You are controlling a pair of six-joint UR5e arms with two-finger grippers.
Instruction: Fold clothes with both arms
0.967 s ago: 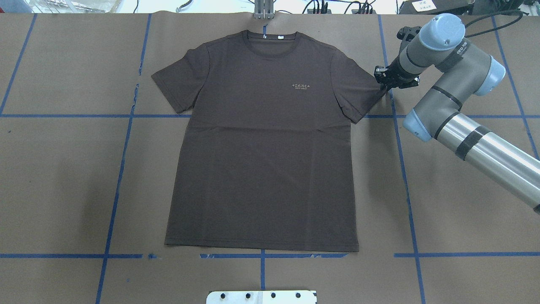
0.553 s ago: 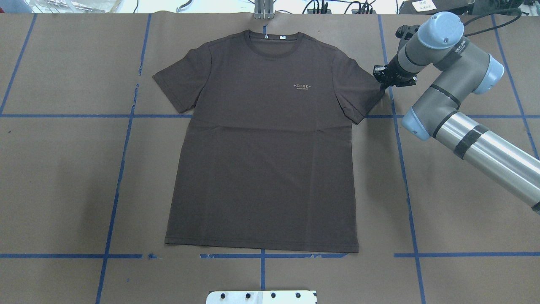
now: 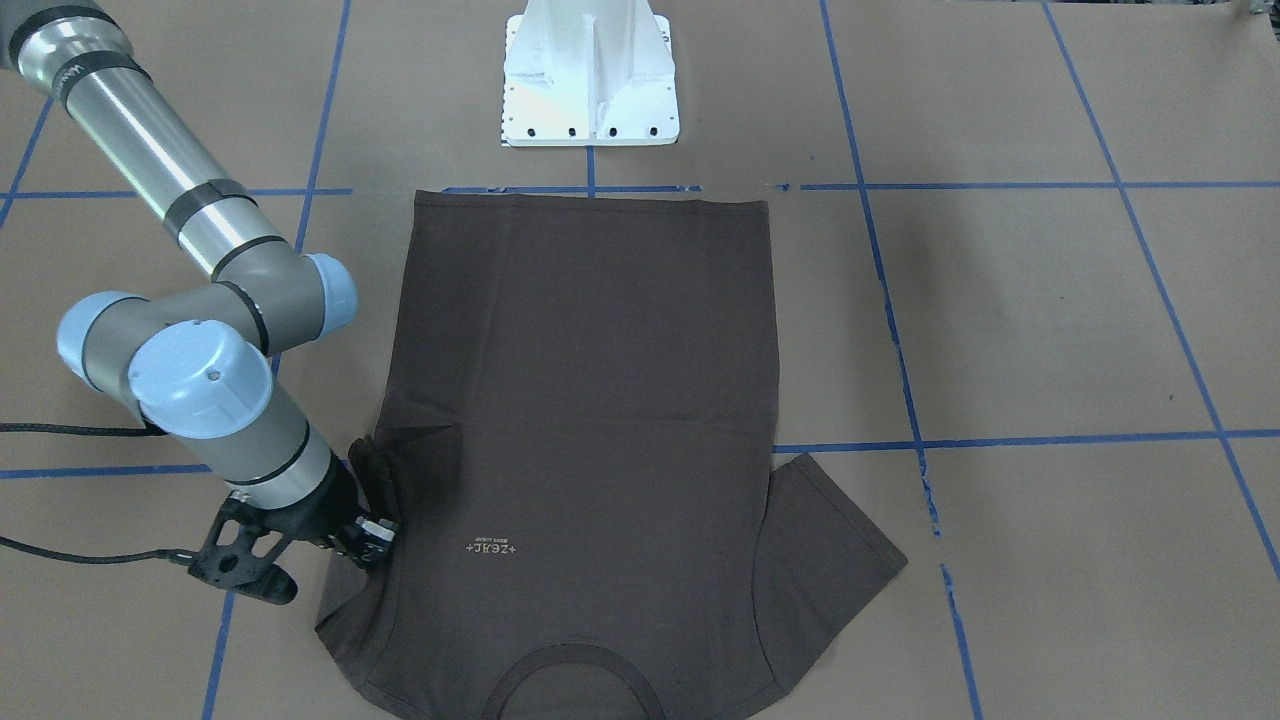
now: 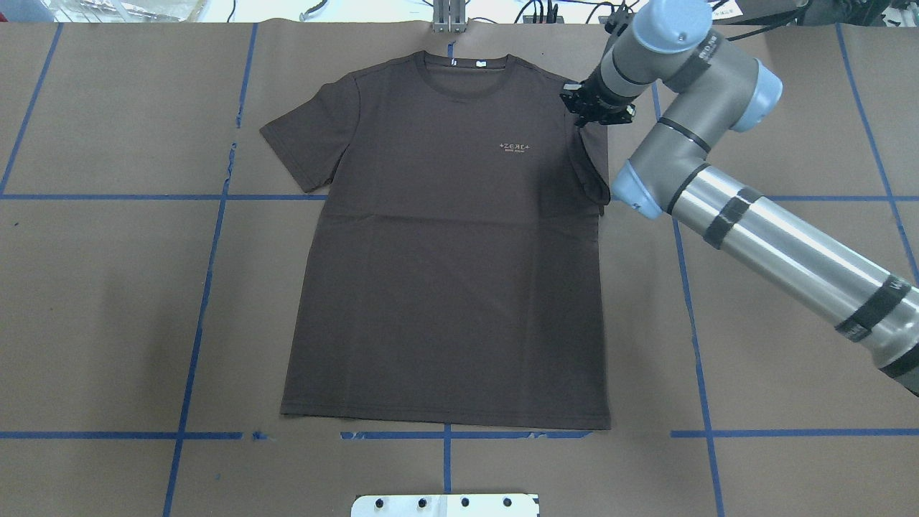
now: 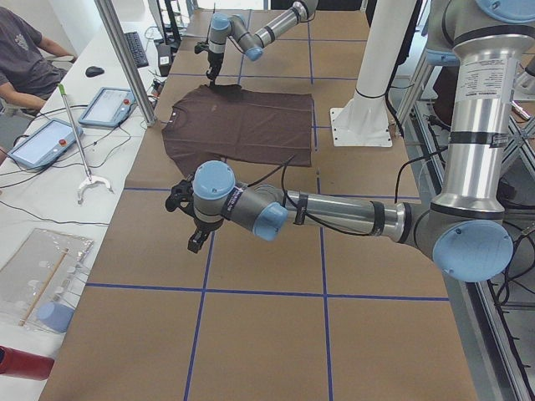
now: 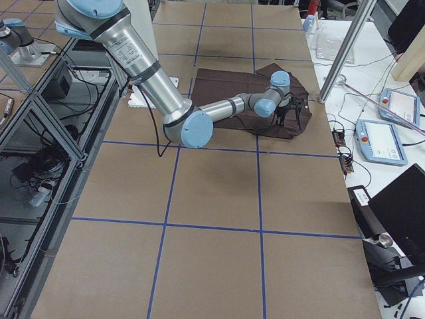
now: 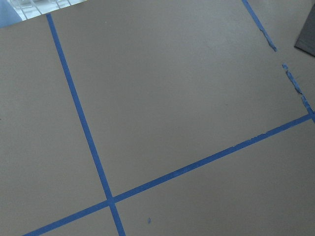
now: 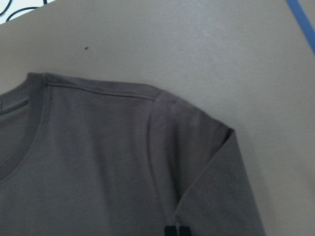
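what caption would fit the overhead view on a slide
Right arm's tool pinches one sleeve of the flat brown T-shirt, the sleeve doubled in toward the chest.

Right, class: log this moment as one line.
phase: first fold | right gripper: shut on sleeve, lifted over T-shirt shoulder | left gripper: over table, state unclear | body: flat

A short line of pale print (image 4: 517,146) is carried on the chest of the dark brown short-sleeved cotton T-shirt (image 4: 445,287). It is made up of capital letters set between two plus signs; "+ZE" can be read at its start, but the letters after that are unsure. A smaller line beneath it is too fine to be read. Pale lettering (image 4: 707,44) on the silver-and-grey tubular right arm (image 4: 775,237) is too blurred to be read.
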